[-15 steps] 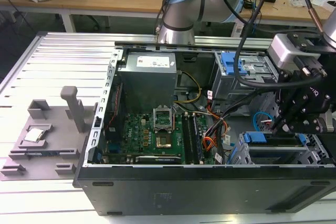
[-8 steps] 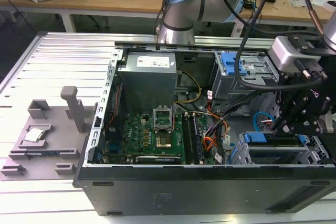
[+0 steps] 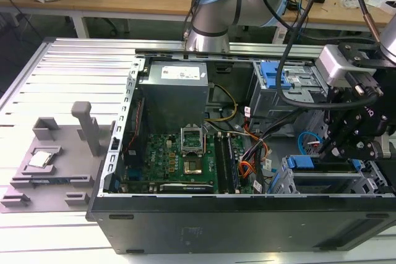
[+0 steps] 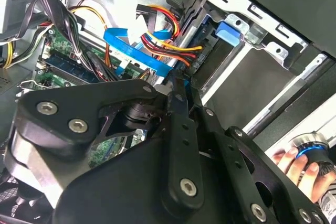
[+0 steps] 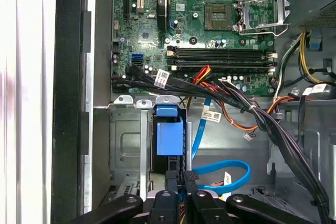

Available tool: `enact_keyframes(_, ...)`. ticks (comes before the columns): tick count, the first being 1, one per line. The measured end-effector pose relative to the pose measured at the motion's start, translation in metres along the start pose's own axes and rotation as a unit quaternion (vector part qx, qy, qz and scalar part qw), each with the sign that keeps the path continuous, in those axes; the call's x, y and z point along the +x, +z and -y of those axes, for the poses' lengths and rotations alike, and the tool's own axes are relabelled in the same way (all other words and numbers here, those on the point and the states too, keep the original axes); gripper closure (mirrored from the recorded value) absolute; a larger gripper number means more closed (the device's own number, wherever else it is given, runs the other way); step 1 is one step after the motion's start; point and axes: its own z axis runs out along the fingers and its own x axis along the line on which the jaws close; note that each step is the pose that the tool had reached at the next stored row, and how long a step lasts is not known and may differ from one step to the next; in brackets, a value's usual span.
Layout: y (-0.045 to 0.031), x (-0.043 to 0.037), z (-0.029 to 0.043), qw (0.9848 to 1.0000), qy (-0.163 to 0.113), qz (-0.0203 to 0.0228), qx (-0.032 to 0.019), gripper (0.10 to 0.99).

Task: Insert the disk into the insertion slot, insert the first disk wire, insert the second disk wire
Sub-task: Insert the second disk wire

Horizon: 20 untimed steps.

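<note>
The disk (image 5: 169,136), in its bright blue carrier, lies inside the insertion slot (image 5: 126,145), the low silver cage at the case's front corner. In the exterior view the blue carrier (image 3: 303,162) shows in the cage (image 3: 328,183), under my gripper (image 3: 337,149). My gripper (image 5: 181,178) hangs over the disk's end with its fingers pressed together on the end of a blue disk wire (image 5: 226,169). In the second wrist view the gripper (image 4: 178,83) meets that blue wire (image 4: 131,48) beside a black plug (image 4: 195,59) with red, yellow and orange leads.
A taller grey bay with a blue latch (image 3: 275,78) stands behind the cage. A thick black cable bundle (image 5: 236,100) crosses the motherboard (image 5: 210,30). A person's hand (image 4: 294,163) rests outside the case. The power supply (image 3: 173,91) stands at the back. A grey fixture (image 3: 49,159) lies on the table.
</note>
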Motion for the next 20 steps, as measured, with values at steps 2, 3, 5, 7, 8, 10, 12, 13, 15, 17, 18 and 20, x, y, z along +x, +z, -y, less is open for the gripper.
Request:
enact_keyframes(2,0.0007,0.0012,0.0001,1.0,0.0,0.0,0.0,0.922)
enact_keyframes(3,0.0012,0.002,0.0001,1.0,0.0,-0.0001,0.0,0.922)
enact_keyframes(5,0.0021,0.0029,0.0002,1.0,0.0,0.0,0.0,0.922)
enact_keyframes(7,0.0029,0.0033,0.0002,1.0,0.0,-0.0002,0.0,0.922)
enact_keyframes(8,0.0035,0.0035,0.0003,1.0,0.0,-0.0005,0.0,0.922)
enact_keyframes(10,0.006,0.0035,0.0004,1.0,0.0,-0.0007,0.0,0.922)
enact_keyframes(12,0.0071,0.0035,0.0004,1.0,0.0,-0.0001,0.0,0.922)
enact_keyframes(13,0.0071,0.0035,0.0004,1.0,0.0,-0.0002,0.0,0.922)
enact_keyframes(15,0.0072,0.0035,0.0004,1.0,0.0,-0.0002,0.0,0.922)
enact_keyframes(17,0.008,0.0035,0.0005,1.0,0.0,0.0003,0.0,0.859)
enact_keyframes(18,0.0083,0.0035,0.0005,1.0,0.0,0.0007,0.0,0.859)
enact_keyframes(20,0.0057,0.0035,0.0004,1.0,0.0,0.0003,0.0,0.788)
